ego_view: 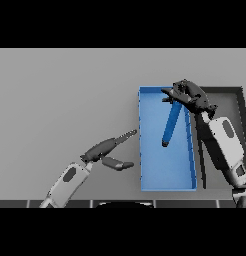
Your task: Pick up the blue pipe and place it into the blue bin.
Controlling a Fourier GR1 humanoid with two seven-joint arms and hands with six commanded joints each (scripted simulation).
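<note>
The blue pipe (171, 125) hangs tilted over the inside of the blue bin (151, 172), its lower end close to the bin floor. My right hand (189, 96) is shut on the pipe's upper end, above the bin's far right corner. My left hand (107, 149) rests open on the grey table just left of the bin, fingers straight and pointing toward the bin wall, thumb spread out.
A dark tray (230, 92) lies directly right of the blue bin, partly covered by my right forearm. The grey table (60, 100) stretches left and behind the bin.
</note>
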